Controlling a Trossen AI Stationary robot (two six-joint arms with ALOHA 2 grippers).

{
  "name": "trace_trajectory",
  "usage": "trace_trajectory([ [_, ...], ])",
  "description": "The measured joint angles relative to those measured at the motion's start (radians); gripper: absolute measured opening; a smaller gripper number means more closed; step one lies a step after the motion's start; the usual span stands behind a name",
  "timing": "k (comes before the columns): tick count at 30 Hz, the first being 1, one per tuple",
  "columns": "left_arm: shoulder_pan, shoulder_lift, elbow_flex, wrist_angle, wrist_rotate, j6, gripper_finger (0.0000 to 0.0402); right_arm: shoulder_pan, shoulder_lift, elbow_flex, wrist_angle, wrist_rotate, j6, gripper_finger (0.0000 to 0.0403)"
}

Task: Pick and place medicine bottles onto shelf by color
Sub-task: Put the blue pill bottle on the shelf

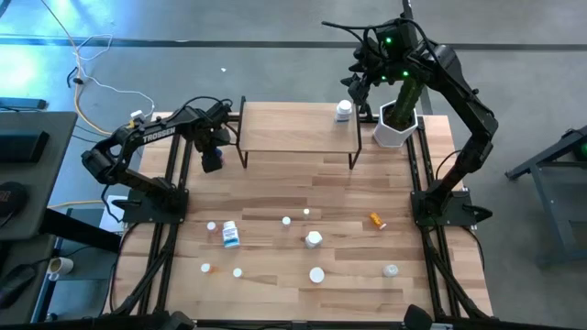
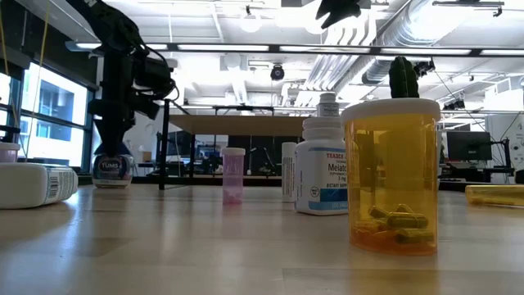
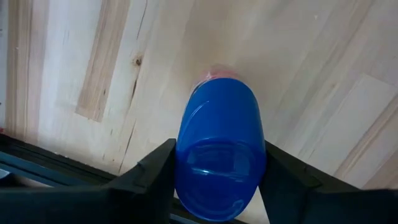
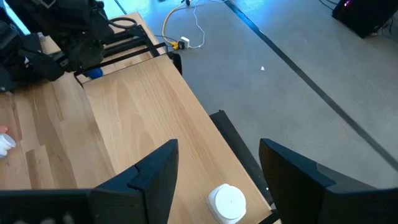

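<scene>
Closing my left gripper (image 3: 217, 180) around the blue-lidded jar (image 3: 219, 158), I am seeing both fingers flanking its lid while it is standing on the table (image 1: 275, 192) just beside the shelf's (image 1: 298, 128) left legs; whether the pads are pressing yet I cannot tell. I am judging it light, rigid, and slick-sided, so I am favouring a hold low on the lid. My right gripper (image 4: 217, 165) is hanging unclenched and empty above the white bottle (image 4: 227, 202) on the shelf.

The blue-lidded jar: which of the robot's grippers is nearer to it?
Left. The left gripper has its fingers on either side of the blue-lidded jar beside the shelf; the right gripper hovers over the shelf's far end.
</scene>
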Motion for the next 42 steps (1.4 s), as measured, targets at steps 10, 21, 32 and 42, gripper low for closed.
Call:
trace_trajectory([
  [10, 0.0, -0.047, 0.081, -0.167, -0.031, -0.071, 0.0172, 0.0, 0.0, 0.0, -0.001, 0.0, 0.005, 0.0216],
  [21, -0.003, -0.058, 0.393, -0.319, -0.123, -0.073, 0.0176, 0.0, 0.0, 0.0, -0.008, 0.0, 0.005, 0.0216],
  [32, -0.003, -0.058, 0.723, -0.327, -0.165, -0.072, 0.0177, 0.0, 0.0, 0.0, -0.008, 0.0, -0.002, 0.0216],
  [42, -0.017, -0.031, 0.925, -0.208, -0.137, -0.081, 0.0178, 0.0, 0.0, 0.0, -0.008, 0.001, -0.002, 0.0216],
])
